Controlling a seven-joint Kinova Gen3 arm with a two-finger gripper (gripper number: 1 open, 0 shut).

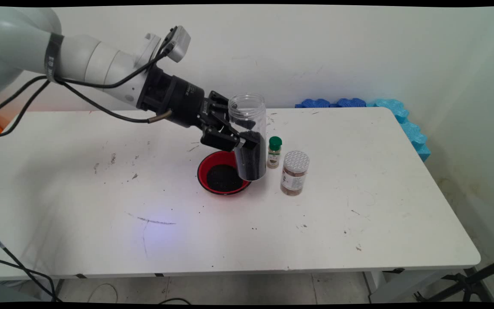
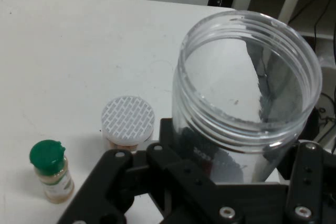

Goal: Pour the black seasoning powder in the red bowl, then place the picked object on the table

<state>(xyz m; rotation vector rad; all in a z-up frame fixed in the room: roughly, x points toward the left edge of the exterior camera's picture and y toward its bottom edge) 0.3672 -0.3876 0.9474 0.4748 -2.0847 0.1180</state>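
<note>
red bowl rim partly behind jar, spice labels unreadable

Clear, glossy plastic for the open jar, ribbed at its threaded mouth, dark grainy matter settled in the lower part. Matt black on the gripper clamped round it, small metal screws in the linkage. Shiny red inside the bowl, black on the rim. Smooth green plastic cap on the small spice bottle; white patterned lid on the bigger shaker. Smooth white desk, scuffed and speckled.
</note>
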